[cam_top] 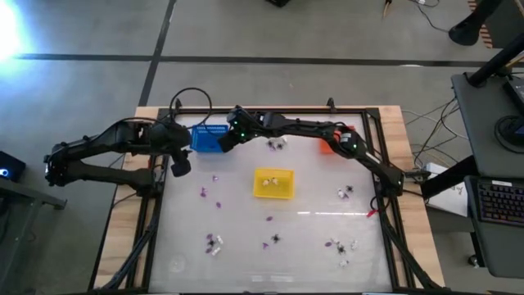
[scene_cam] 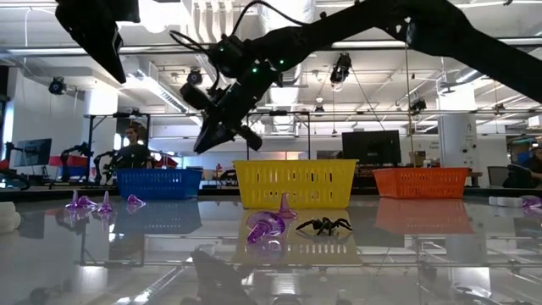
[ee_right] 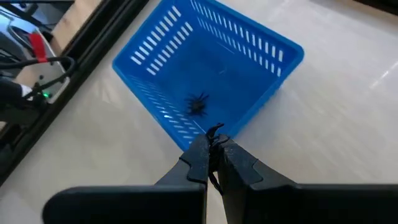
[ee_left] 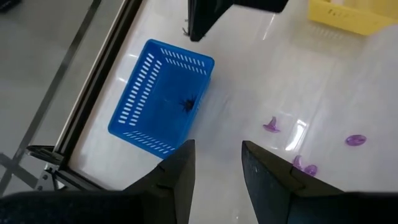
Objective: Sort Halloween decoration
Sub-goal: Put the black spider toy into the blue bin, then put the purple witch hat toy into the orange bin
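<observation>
Right gripper [ee_right: 213,149]: fingers clenched on a small black spidery trinket [ee_right: 215,130], legs protruding just past the fingertips. Positioned above the near rim of the blue basket [ee_right: 261,46], at the far left of the table. One black spider [ee_right: 198,104] already lying on the basket floor.

Left gripper [ee_left: 216,163]: fingers parted, nothing between them. Hovering just beside the blue basket, on the table side, in a waiting posture.

Step in hand, as judged: delivery of a black piece to the blue basket, release not yet made.

Next move, as judged: short advance over the basket opening, then parting of the fingers so the trinket falls inside rather than on the rim. Thin legs likely to snag on a fingertip; a clean, full opening advisable.

Remaining work: purple pieces [cam_top: 218,197] and other trinkets scattered across the table [cam_top: 311,246], a few beside the yellow basket [cam_top: 273,183]; orange basket [cam_top: 327,146] at far right, partly under the right arm.
</observation>
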Tool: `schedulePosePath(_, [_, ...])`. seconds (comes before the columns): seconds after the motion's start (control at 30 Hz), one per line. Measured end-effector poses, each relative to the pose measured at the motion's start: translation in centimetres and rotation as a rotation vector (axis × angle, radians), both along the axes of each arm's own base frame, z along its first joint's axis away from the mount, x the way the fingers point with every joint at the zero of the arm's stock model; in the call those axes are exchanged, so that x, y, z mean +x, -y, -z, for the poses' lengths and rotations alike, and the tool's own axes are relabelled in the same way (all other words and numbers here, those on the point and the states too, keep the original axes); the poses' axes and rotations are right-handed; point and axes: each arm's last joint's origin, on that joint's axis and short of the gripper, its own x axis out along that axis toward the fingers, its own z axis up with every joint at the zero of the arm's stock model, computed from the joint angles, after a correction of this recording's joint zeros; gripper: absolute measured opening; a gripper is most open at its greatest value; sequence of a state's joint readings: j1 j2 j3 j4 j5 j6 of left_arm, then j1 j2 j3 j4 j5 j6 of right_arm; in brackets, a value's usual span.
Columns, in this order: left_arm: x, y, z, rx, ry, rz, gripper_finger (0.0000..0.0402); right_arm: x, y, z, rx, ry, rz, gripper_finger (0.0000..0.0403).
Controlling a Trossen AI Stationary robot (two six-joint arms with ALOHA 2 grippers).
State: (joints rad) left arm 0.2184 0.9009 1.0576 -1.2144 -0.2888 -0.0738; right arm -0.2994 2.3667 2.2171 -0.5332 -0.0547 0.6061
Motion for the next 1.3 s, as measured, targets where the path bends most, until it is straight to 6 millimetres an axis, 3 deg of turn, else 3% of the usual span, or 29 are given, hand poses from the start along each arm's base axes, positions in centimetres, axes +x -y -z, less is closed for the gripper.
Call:
schedulePosePath(0.3, [-0.2, 0.1, 0.1, -0.015, -0.023, -0.019, 0.0114, 1.9, 0.7, 1.0, 0.019, 0.071, -0.039, 0.0009])
schedulePosePath(0.6, [-0.3, 0.1, 0.2, -0.015, -0.024, -0.019, 0.0114, 2.0, 1.3, 1.0, -0.007, 0.091, -0.044, 0.0012])
schedulePosePath(0.8, [-0.3, 0.1, 0.1, -0.015, -0.023, -0.019, 0.0114, 2.5, 1.6, 0.2, -0.041, 0.188, -0.043, 0.0045])
schedulePosePath(1.1, [-0.2, 0.1, 0.1, -0.015, -0.023, -0.019, 0.0114, 2.4, 1.9, 0.2, -0.042, 0.188, -0.039, 0.0102])
schedulePosePath(1.3, [-0.5, 0.1, 0.3, -0.034, -0.038, -0.049, 0.0114, 0.7, 1.3, -1.8, 0.004, 0.080, -0.083, 0.0115])
